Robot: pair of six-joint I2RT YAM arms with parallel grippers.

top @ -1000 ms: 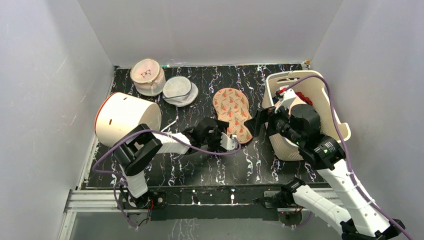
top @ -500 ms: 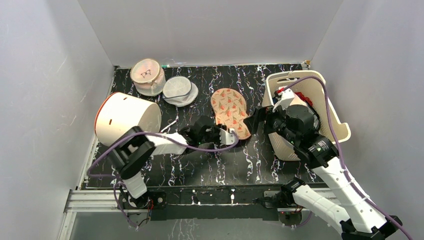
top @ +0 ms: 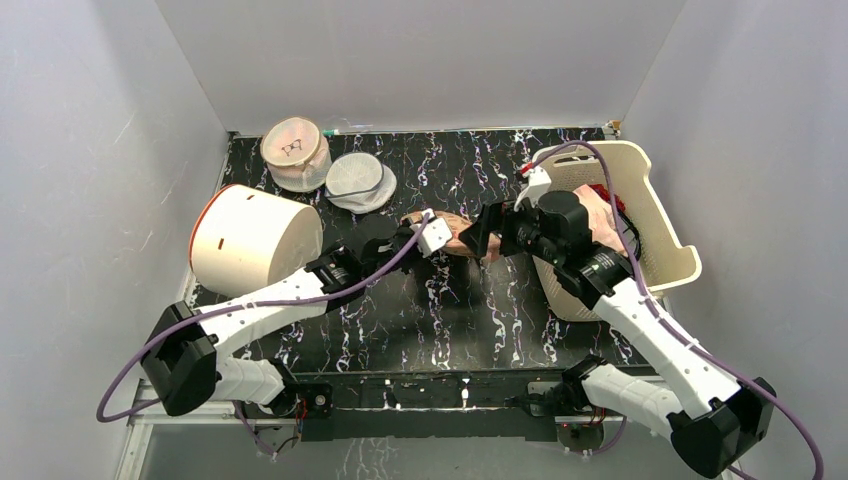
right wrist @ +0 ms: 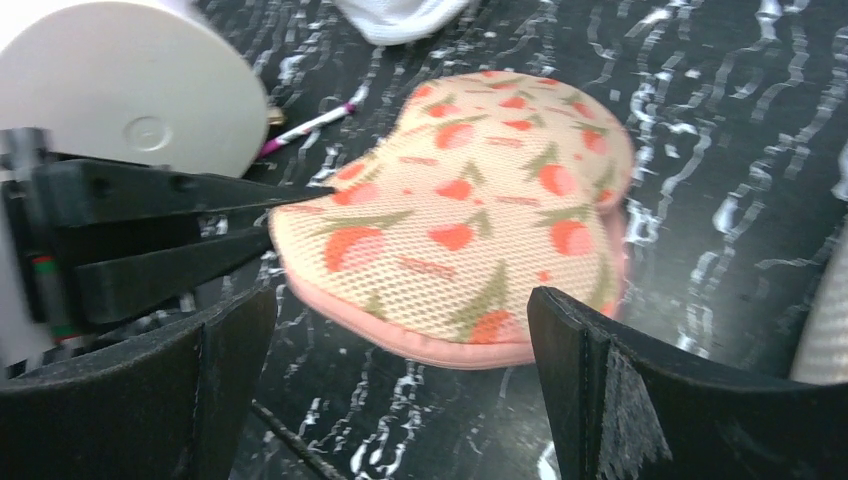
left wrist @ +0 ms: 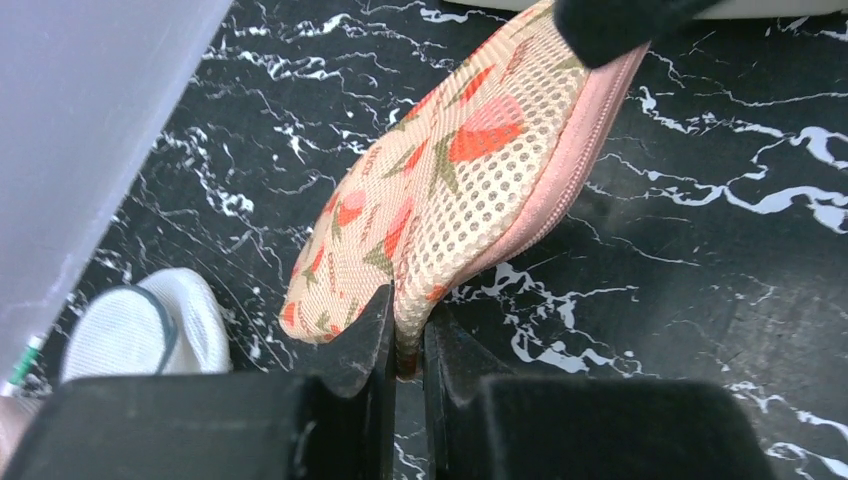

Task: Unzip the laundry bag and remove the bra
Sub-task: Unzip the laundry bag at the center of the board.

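Over the black white-veined table, the top view shows the peach-tan figure-eight mesh laundry bag (top: 455, 222) at mid-table, between the left gripper (top: 418, 228) and the right gripper (top: 482, 235). A cream slotted laundry basket (top: 665, 225) stands to the right. The grey-brown bra is not visible in any view and is judged to be inside the bag. At the left wrist, the left gripper (left wrist: 405, 350) has its fingers pressed together on the bag's (left wrist: 460, 170) rim, pinching a fold of mesh beside the pink zip band. The bag rises at a slant from that pinch, its far end under a dark part at the top of the view. At the right wrist, the right gripper (right wrist: 400, 325) stands with fingers wide apart, straddling the bag's (right wrist: 470, 210) near lobe without touching it. The left gripper (right wrist: 275, 215) clamps that lobe's left edge. Assessment: the bag is light, soft and floppy, and will sag and twist from a one-point hold. The pink band looks shut all round and no zip pull can be made out. The firm stitched rim is the safest grip, since loose mesh would stretch.
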